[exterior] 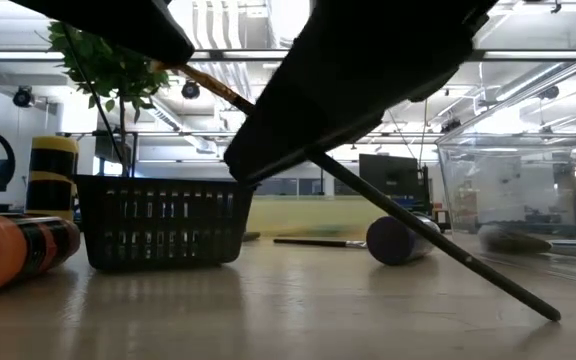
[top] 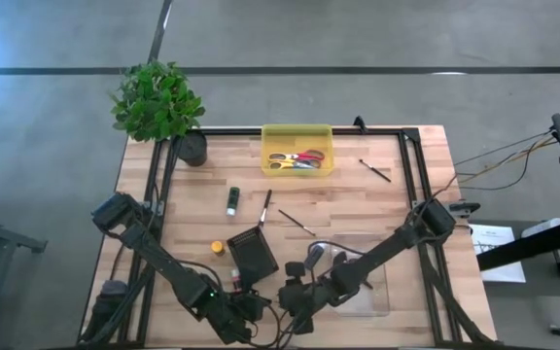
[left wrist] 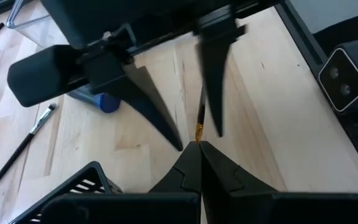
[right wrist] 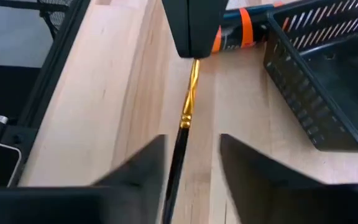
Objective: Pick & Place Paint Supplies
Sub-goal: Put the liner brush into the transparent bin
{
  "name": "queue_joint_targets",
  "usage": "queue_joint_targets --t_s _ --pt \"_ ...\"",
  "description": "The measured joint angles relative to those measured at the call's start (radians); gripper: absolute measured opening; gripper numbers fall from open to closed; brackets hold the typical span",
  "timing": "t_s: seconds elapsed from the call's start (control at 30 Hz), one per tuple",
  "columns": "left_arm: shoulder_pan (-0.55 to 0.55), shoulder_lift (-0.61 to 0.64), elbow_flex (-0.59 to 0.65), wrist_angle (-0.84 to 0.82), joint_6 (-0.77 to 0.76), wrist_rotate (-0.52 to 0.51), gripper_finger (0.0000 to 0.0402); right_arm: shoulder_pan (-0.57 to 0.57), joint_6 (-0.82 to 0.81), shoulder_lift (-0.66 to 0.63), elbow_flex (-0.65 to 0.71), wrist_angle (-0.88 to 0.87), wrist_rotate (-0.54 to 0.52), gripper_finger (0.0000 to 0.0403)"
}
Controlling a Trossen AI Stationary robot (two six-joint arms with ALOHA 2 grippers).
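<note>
A thin dark-handled paintbrush (right wrist: 178, 146) with a gold ferrule is held near the table's near edge. My left gripper (left wrist: 199, 148) is shut on its head end. My right gripper (right wrist: 191, 140) is open, with a finger on either side of the dark handle; I cannot tell whether it touches. A black basket (top: 253, 255) stands just beyond them. On the table lie a green tube (top: 231, 201), a yellow-orange tube (top: 218, 248), a purple tube (exterior: 398, 240) and other thin brushes (top: 297, 223) (top: 375, 170) (top: 265, 206). My left gripper pinches the brush at its gold ferrule (left wrist: 199, 130) between the shut fingertips; the bristles are hidden inside the fingers. The brush runs on straight out from the fingers. It slants down, and the handle's free tip (exterior: 553, 315) rests on the table.
A clear container (top: 363, 287) sits at the near right, and a wide brush (top: 316, 258) lies by its left edge. A yellow bin (top: 297, 136) holding scissors and a potted plant (top: 158, 102) stand at the far edge. A black frame (top: 411, 175) runs along the table's sides.
</note>
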State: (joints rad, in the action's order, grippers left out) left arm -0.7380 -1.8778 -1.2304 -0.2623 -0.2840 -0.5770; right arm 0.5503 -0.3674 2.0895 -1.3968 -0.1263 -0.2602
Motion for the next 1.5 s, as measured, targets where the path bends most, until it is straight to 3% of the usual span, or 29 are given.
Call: queue_joint_targets --t_s 0.1,0.2,0.53,0.73,0.87,1.17,1.5 --pt "0.0 0.0 0.0 0.0 0.0 0.0 0.0 0.001 0.007 -0.002 0.0 0.0 0.001 0.004" --pt "-0.001 0.0 0.0 -0.003 0.0 0.001 0.0 0.001 0.008 -0.005 -0.003 -0.002 0.002 0.0016" --pt "-0.014 0.003 0.0 -0.073 -0.002 0.053 0.0033 0.019 0.043 -0.011 -0.059 -0.055 -0.009 0.0011" --pt "-0.049 0.037 0.0 -0.149 -0.014 0.056 0.0047 0.051 0.062 -0.037 -0.124 -0.175 -0.078 0.001" --pt "-0.074 0.072 0.0 -0.176 -0.043 0.054 0.0048 0.091 0.052 -0.102 -0.161 -0.293 -0.198 0.0009" --pt "-0.115 0.093 0.001 -0.184 -0.064 0.016 0.0049 0.22 -0.303 -0.251 -0.121 -0.692 -0.55 0.0009" --pt "-0.113 0.093 0.007 -0.187 -0.063 -0.011 0.0049 0.216 -0.618 -0.272 0.026 -0.877 -0.58 0.0008"
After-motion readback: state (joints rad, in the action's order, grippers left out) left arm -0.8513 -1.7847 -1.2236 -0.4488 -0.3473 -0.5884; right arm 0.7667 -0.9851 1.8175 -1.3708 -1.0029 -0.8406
